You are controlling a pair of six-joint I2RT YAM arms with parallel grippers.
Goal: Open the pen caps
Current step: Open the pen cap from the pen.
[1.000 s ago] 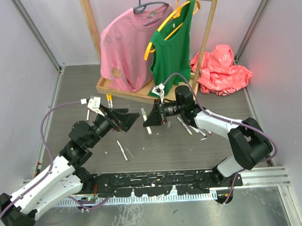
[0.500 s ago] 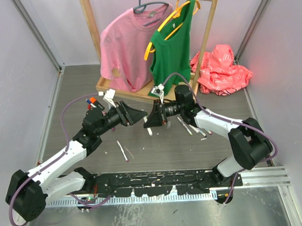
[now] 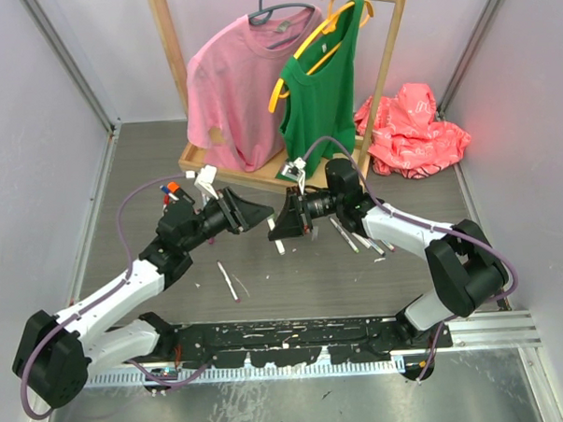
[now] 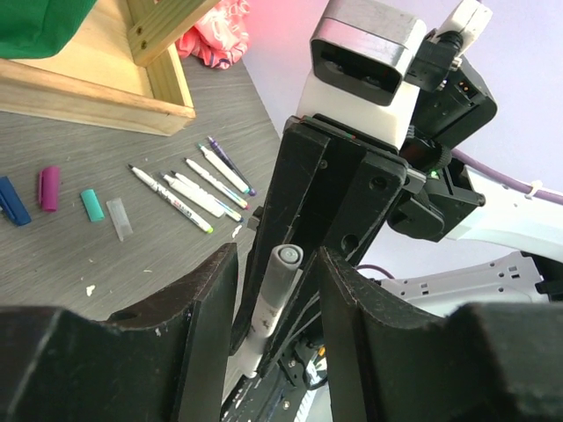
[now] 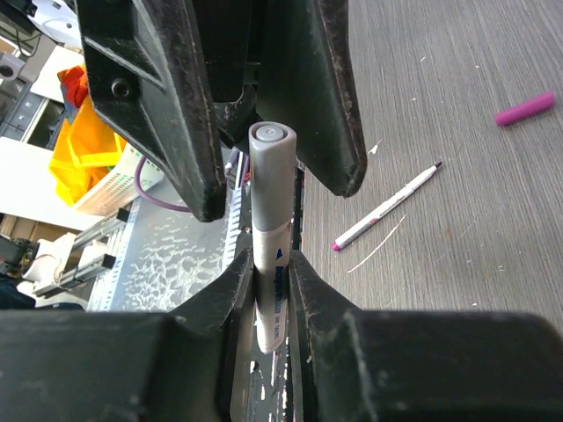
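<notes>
1. One grey cylindrical plastic pen cap (image 5: 269, 167) is seen in both wrist views but is hidden overhead.
2. In the right wrist view it is pointed to 12 o'clock, on a white marker barrel (image 5: 268, 294) clamped by the right gripper (image 5: 270, 264).
3. It is flanked, untouched, by the parted jaws of the left gripper (image 4: 274, 264).

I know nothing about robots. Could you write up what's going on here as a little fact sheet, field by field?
Right claw: shut on a marker, holding it by the barrel
Left claw: open, one finger on either side of the grey cap, not squeezing it
Cap status: on the marker, not yet pulled off
On the table: loose caps and uncapped markers
Background: wooden rack with clothes
</notes>
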